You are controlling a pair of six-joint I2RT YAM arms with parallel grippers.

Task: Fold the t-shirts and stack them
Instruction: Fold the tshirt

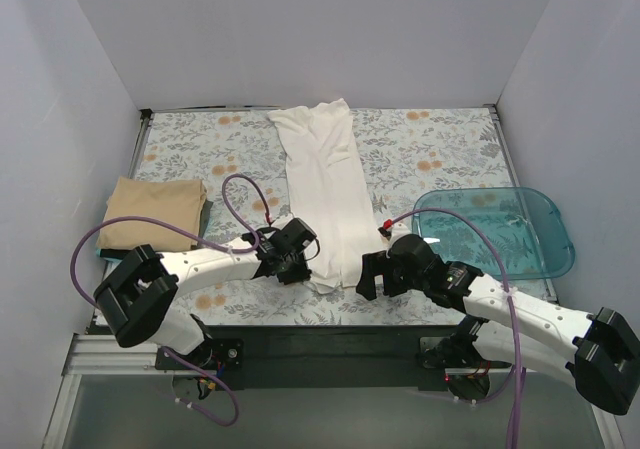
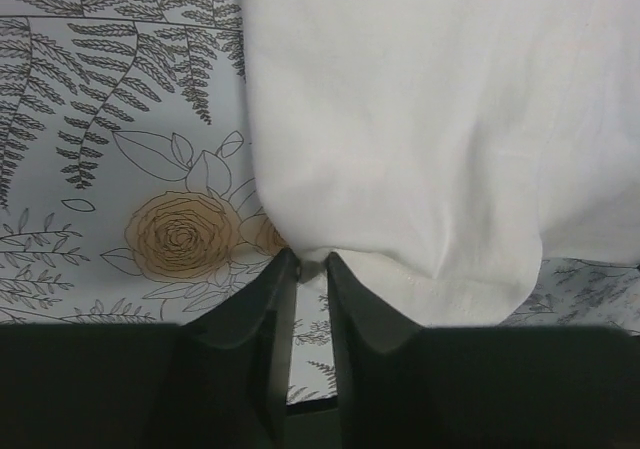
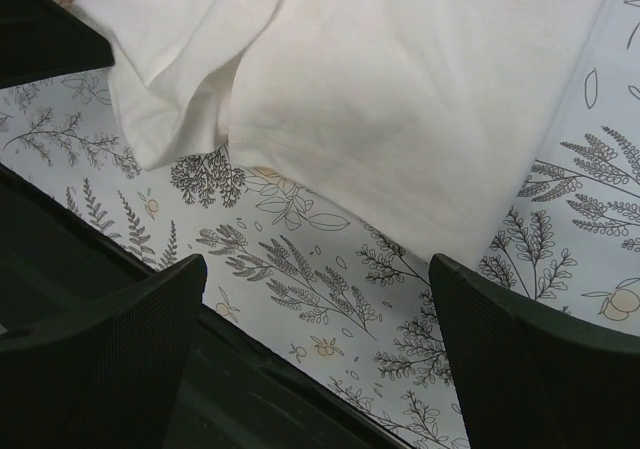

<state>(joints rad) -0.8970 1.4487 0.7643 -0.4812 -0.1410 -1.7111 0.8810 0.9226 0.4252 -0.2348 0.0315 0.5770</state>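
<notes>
Several shirts: the white shirt [image 1: 325, 184] lies lengthwise in the middle of the table [image 1: 440, 159], and the tan shirt [image 1: 155, 212] is folded on top of dark ones at its left edge. One blue tub [image 1: 540, 259] sits to the right. The left gripper [image 2: 305, 264] is low at the white hem, its fingers nearly together; I cannot tell if they grip. The right gripper [image 3: 318, 269] hangs wide apart near the hem.

Bright, even overhead light; soft shadows, all views sharp.

Layout, seen from above. The centre t-shirt [image 1: 325, 189] lies lengthwise on the table [image 1: 440, 149], running from the far edge toward my arm bases. The left t-shirts lie well apart on its left, and the tub [image 1: 500, 231] stands on its right. My left gripper [image 1: 303, 262] meets its near left corner. My right gripper [image 1: 370, 277] is just right of its near end.
</notes>
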